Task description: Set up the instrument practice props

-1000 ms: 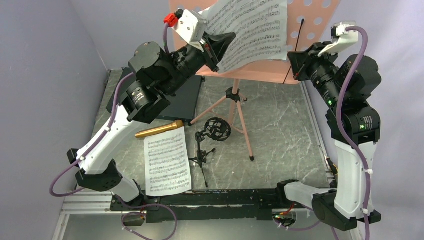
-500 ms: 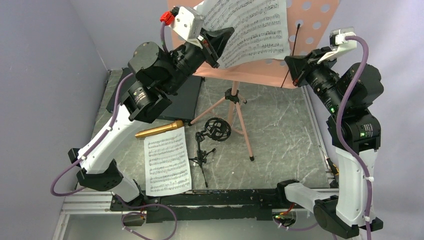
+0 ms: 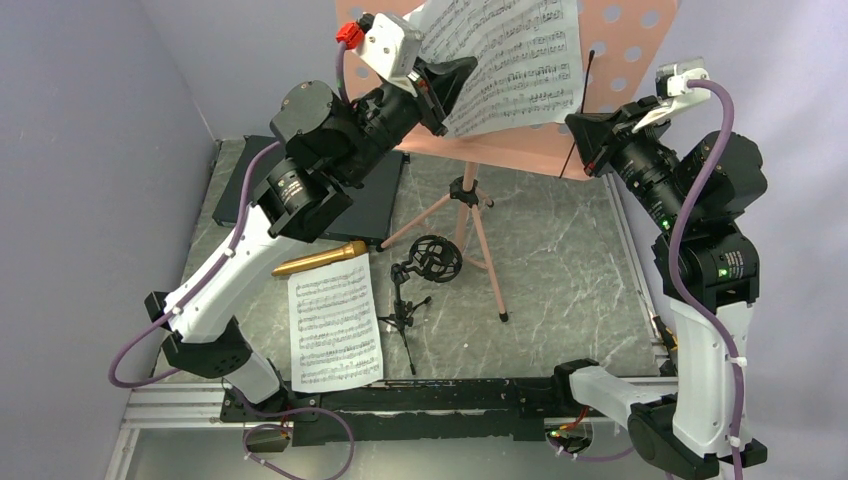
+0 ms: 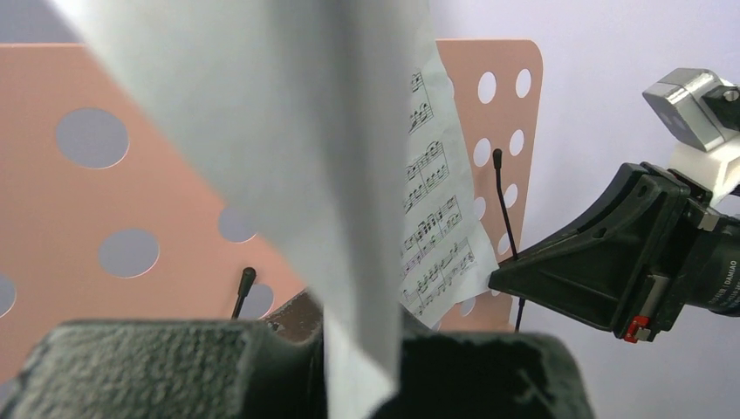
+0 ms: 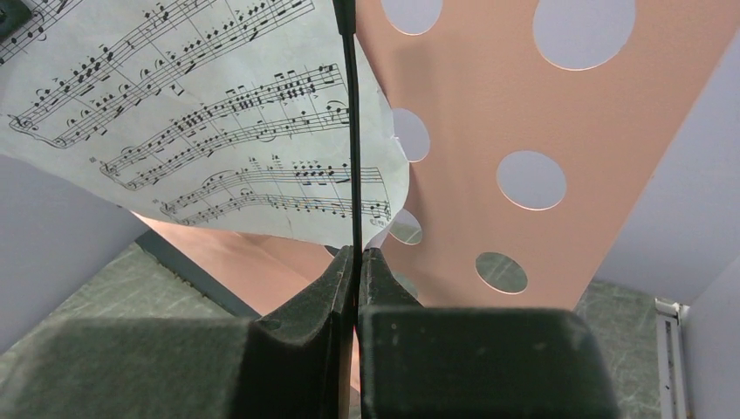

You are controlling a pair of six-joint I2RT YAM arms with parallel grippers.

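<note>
From the overhead camera I see the left gripper (image 3: 460, 72) raised at the back, its jaws pressed onto the left edge of a sheet-music page (image 3: 515, 55) that leans against the desk of the pink-copper perforated music stand (image 3: 630, 45). The right gripper (image 3: 577, 128) pinches the stand's thin black retaining wire (image 3: 584, 85), just right of that page. Down on the table (image 3: 560, 260), the second page (image 3: 335, 322) lies flat near the left arm's base, and the gold microphone (image 3: 320, 258) lies just beyond its top edge. The small black mic stand (image 3: 420, 275) stands upright between that page and the music stand's tripod legs. A flat black box (image 3: 375, 200) sits under the left arm.

On the left wrist camera, my left fingers (image 4: 148, 367) are clamped together on the page. It rises blurred between them, and its printed part curls against the desk.

On the right wrist camera, the right fingers (image 5: 297, 340) are shut tight on the wire, which runs upright across the page's lower corner.
</note>
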